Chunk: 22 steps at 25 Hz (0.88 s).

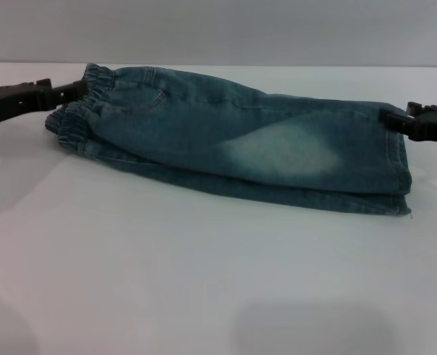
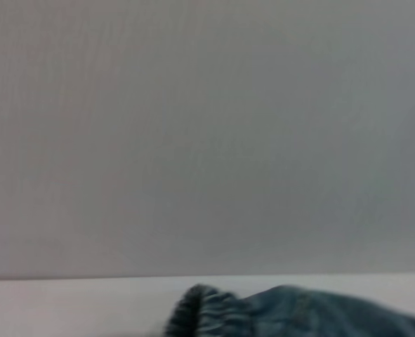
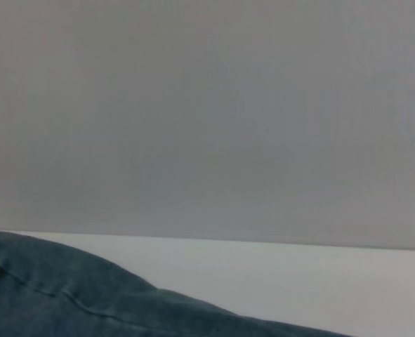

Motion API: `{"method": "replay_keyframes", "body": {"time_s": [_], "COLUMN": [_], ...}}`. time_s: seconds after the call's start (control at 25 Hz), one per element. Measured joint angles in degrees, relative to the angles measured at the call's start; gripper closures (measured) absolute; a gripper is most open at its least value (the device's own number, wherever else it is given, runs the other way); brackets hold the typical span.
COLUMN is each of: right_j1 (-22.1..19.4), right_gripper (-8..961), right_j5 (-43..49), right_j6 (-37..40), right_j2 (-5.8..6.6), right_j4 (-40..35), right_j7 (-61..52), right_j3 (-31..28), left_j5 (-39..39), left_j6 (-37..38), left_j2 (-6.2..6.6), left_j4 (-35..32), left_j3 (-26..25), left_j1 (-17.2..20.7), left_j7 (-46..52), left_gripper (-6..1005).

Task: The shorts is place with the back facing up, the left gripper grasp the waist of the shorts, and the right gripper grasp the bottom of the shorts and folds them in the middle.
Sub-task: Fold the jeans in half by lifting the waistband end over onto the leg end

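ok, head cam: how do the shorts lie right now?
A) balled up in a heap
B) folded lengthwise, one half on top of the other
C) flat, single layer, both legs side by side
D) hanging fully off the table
B: the shorts lie doubled, an upper layer over a lower edge, with the left gripper at the waistband and the right gripper at the hem end.

The long blue denim shorts point(image 1: 233, 144) are laid folded lengthwise across the far half of the white surface point(image 1: 203, 281). The ruched waistband point(image 1: 81, 111) lies left, at the black left tool point(image 1: 78, 90); the hems point(image 1: 395, 159) lie right, at the black right tool point(image 1: 395, 118).
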<state>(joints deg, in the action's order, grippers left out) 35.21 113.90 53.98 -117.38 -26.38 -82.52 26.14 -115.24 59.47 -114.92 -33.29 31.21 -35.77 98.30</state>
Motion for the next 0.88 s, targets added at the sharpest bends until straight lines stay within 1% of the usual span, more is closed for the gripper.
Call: {"method": "replay_keyframes", "body": {"time_s": [0.12, 0.24, 0.32, 0.6, 0.88], "right_j1": [0.23, 0.29, 0.29, -0.14, -0.29], "right_gripper": [316, 316, 316, 316, 316], "right_j5": [-0.02, -0.13, -0.41, -0.72, -0.78], "right_j6": [1.20, 2.36, 3.04, 4.53, 5.71], "right_j2": [-0.03, -0.09, -0.14, -0.26, -0.36], "right_j4": [0.00, 0.01, 0.01, 0.01, 0.01], "right_j7": [0.04, 0.41, 0.55, 0.58, 0.61], "right_j3": [0.02, 0.04, 0.05, -0.33, -0.51], "left_j5": [0.10, 0.17, 0.20, 0.20, 0.20], "left_j6": [-2.80, -6.75, -9.25, -14.12, -17.25], "left_j2": [-0.72, -2.07, -2.64, -2.81, -2.79], "left_j4": [0.02, 0.03, 0.42, 2.83, 4.27], "left_j3": [0.27, 0.27, 0.27, 0.61, 3.56], "left_j1": [0.67, 0.94, 0.89, 0.05, -0.23], "left_j7": [-5.11, -9.45, -11.73, -16.08, -16.51], "left_gripper": [156, 157, 158, 159, 161]}}
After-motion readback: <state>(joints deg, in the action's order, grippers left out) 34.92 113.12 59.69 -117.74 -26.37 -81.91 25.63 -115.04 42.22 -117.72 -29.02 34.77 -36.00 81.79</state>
